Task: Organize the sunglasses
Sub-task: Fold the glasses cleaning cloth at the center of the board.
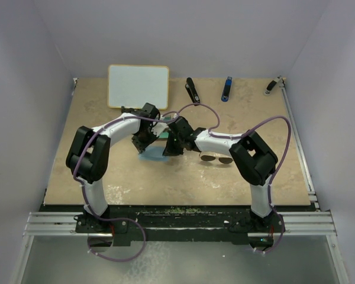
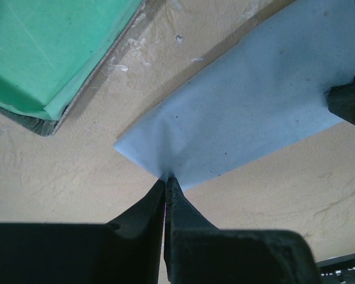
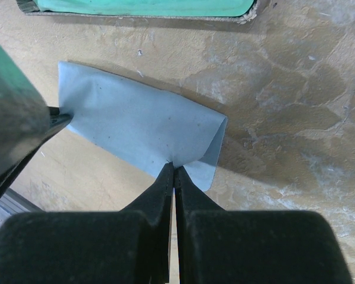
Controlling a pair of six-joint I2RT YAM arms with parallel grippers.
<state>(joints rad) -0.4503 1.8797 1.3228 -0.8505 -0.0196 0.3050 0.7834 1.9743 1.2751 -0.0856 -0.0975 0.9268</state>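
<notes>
two grippers pinching one cloth, sunglasses lying off to the right

left gripper and right gripper are each closed on an opposite edge of the light-blue square cloth, just near of the grey case with green lining. the thin dark wire-frame aviator sunglasses lie on the tan table to the right of both grippers, beside the right forearm, long axis running left to right. by my judgement the right arm is the nearer one.
</notes>
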